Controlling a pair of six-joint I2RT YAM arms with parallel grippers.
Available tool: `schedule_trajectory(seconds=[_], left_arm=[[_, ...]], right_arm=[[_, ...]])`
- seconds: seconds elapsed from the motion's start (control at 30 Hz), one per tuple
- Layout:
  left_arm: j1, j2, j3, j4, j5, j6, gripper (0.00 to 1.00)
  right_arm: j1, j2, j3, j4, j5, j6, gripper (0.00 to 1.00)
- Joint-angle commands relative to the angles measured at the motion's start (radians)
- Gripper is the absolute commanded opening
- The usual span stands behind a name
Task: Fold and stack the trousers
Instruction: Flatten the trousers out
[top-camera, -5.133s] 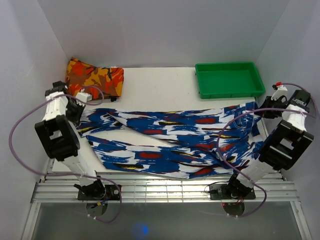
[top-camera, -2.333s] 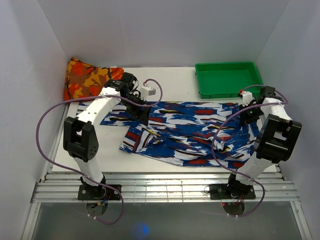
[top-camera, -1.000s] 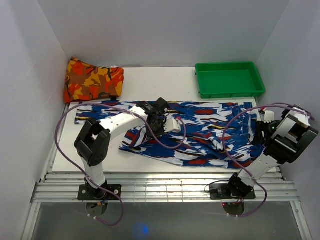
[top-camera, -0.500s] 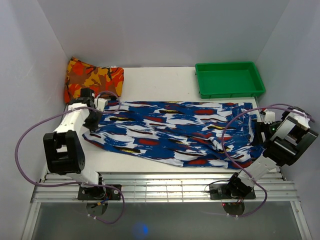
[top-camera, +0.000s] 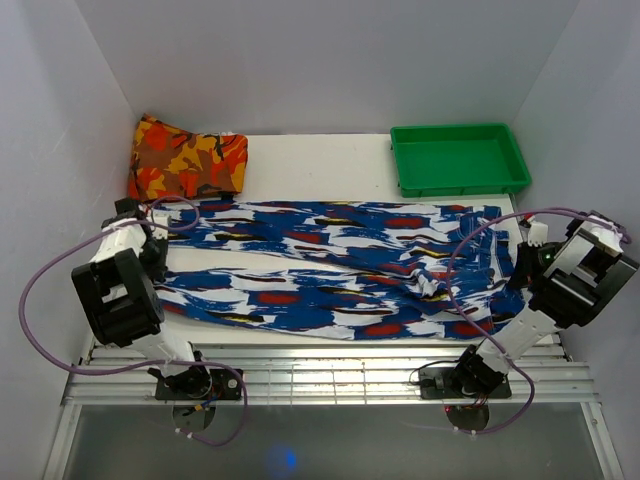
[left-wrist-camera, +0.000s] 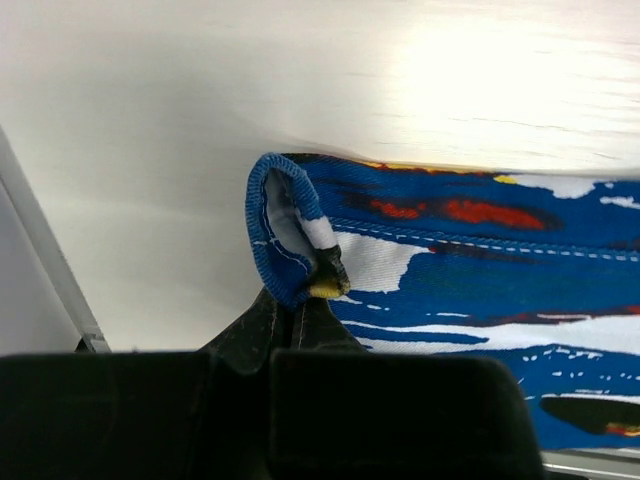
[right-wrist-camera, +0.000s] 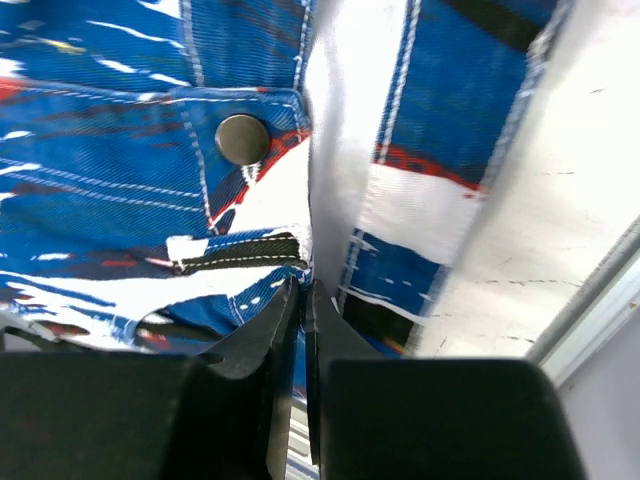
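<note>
The trousers (top-camera: 330, 265), in a blue, white and black print with red patches, lie spread across the table from left to right. My left gripper (top-camera: 150, 247) is at their left end, shut on the blue hem of a leg (left-wrist-camera: 285, 245), which curls up out of the jaws. My right gripper (top-camera: 522, 262) is at their right end, shut on the waistband (right-wrist-camera: 330, 215) beside a metal button (right-wrist-camera: 243, 138). Both ends are held low over the table.
A folded orange, red and yellow cloth (top-camera: 187, 158) lies at the back left. A green tray (top-camera: 458, 158) stands at the back right. The white table (top-camera: 310, 165) shows behind the trousers; its slatted front edge (top-camera: 330, 375) runs along the near side.
</note>
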Motion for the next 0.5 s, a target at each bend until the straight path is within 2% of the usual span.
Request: schedule_trajectory(seconds=[0.0,0.13,0.27,0.43,0.47], left_arm=[[0.091,0.009,0.019,0.083,-0.045,0.034,0.00],[0.179,0.032,0.013,0.100,-0.042,0.071,0.00],[0.201,0.011,-0.032,0.123,-0.031,0.098,0.00],[0.201,-0.007,-0.092,0.114,0.019,0.137,0.00],[0.201,-0.010,-0.095,0.102,0.042,0.157,0.00]], right_arm=[[-0.020,-0.014,0.092,-0.080,-0.064,-0.017,0.08],[-0.040,-0.053,0.089,-0.051,0.000,-0.008,0.08],[-0.068,-0.124,0.011,0.043,0.105,-0.005,0.08],[-0.074,-0.218,-0.115,0.061,0.162,-0.065,0.09],[-0.074,-0.224,-0.124,0.058,0.159,-0.077,0.19]])
